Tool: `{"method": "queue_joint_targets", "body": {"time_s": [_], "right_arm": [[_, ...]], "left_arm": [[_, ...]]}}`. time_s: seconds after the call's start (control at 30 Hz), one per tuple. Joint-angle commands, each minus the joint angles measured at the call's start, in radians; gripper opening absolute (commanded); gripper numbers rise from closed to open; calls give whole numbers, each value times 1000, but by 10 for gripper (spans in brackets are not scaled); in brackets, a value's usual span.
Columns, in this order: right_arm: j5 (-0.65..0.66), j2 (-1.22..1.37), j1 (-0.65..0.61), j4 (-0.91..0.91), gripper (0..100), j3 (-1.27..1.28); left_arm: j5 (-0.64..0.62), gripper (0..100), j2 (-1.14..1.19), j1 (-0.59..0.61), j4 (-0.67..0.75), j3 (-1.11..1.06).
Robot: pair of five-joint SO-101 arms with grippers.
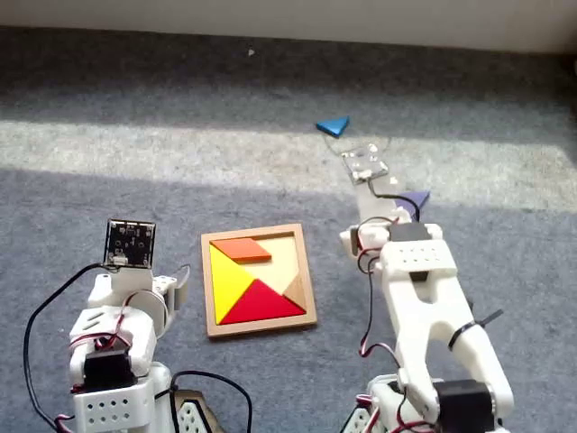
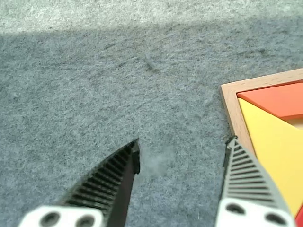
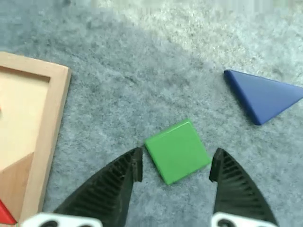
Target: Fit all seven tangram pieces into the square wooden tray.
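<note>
The square wooden tray [image 1: 259,328] lies between the arms and holds an orange piece [image 1: 242,250], a yellow triangle [image 1: 227,280], a red triangle [image 1: 261,303] and a tan piece [image 1: 294,287]. A green square [image 3: 177,151] lies flat on the carpet between the open fingers of my right gripper [image 3: 178,151], untouched. Farther off is a blue triangle [image 3: 265,97], far of the right gripper [image 1: 365,167] in the high view [image 1: 334,126]. A purple piece [image 1: 417,199] peeks out beside the right arm. My left gripper [image 2: 184,142] is open over bare carpet by the tray's corner [image 2: 229,101].
Grey carpet covers the whole work area, with a sunlit band across the far part. The left arm [image 1: 117,334] sits folded at the near left, cables looping around its base. The tray's rim [image 3: 52,123] lies close to the right gripper.
</note>
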State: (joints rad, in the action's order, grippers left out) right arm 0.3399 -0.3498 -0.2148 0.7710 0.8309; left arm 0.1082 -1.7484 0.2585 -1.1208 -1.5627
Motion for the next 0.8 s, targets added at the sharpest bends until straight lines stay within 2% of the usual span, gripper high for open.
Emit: {"method": "queue_joint_targets", "body": {"time_s": [0.0,0.27,0.43,0.67,0.77], "right_arm": [[25,166,19,41,231,-160],[25,466,44,174,228,-429],[25,541,44,260,219,-515],[25,544,39,274,28,-532],[25,529,38,282,6,-532]], "left_arm": [[-2,292,-12,-19,23,7],[-2,292,-12,-19,23,7],[-2,292,-12,-19,23,7],[-2,292,-12,-19,23,7],[-2,292,-12,-19,23,7]]}}
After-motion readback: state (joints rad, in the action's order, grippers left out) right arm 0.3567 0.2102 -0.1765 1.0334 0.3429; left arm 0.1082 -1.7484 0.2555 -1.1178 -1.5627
